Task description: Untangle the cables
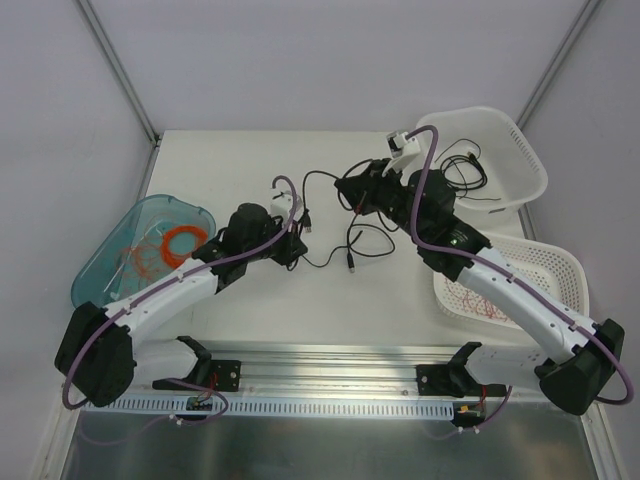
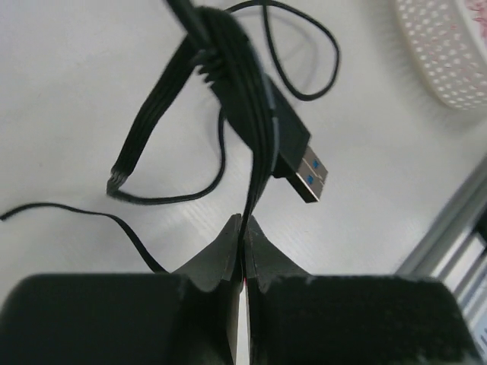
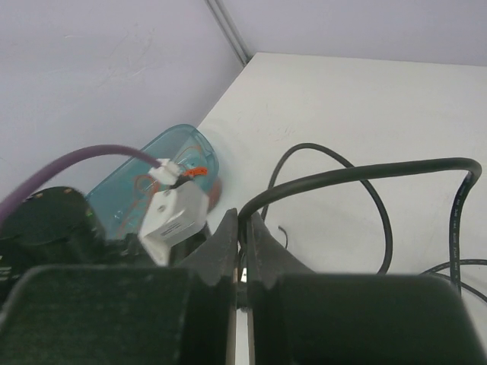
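Note:
Loose black cables (image 1: 345, 240) lie looped on the white table between my two grippers. My left gripper (image 1: 298, 222) is shut on a thin black cable; in the left wrist view (image 2: 243, 220) the cable runs up from the closed fingertips past a black USB plug (image 2: 300, 163) with a blue tongue. My right gripper (image 1: 352, 188) is shut on a thicker black cable (image 3: 358, 175) that arcs right from the fingertips (image 3: 245, 219). The two grippers are several hand widths apart. Orange and red thin wires show only in the trays.
A blue tray (image 1: 110, 250) at the left holds an orange ring coil (image 1: 183, 241). A white basket (image 1: 515, 150) at the back right holds another black cable (image 1: 465, 170). A second white basket (image 1: 560, 270) holds red wires. A metal rail (image 1: 330, 375) runs along the front.

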Available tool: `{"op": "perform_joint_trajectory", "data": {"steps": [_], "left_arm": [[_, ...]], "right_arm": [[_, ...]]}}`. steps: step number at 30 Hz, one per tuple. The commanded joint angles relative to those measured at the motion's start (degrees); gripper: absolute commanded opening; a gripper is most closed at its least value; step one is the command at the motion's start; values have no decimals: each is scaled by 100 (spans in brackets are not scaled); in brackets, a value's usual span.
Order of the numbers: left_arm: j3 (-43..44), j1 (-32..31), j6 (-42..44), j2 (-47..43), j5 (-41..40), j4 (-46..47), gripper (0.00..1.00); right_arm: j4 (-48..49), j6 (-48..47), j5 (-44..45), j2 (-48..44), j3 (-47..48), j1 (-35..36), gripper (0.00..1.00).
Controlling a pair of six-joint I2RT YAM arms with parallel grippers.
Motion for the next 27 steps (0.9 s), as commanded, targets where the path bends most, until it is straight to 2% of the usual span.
{"op": "perform_joint_trajectory", "data": {"steps": [1, 5, 10, 18, 21, 27], "left_arm": [[133, -516, -239, -521, 105, -113, 0], [431, -991, -327, -575, 97, -236, 0], [608, -1106, -441, -409, 62, -324, 0], [292, -1370, -582, 75, 229, -553, 1], [134, -1432, -731, 268, 53, -614, 1], [-95, -1414, -942, 84, -615, -842, 2]], "right_arm": [[395, -132, 233, 74, 102, -33, 1], [597, 122, 57, 382, 172, -24, 1], [720, 299, -75, 540, 181, -24, 1], [580, 299, 13, 40, 198, -331, 1], [361, 229, 206, -249, 277, -560, 1], [-114, 167, 592, -795, 295, -1236, 1]]}}
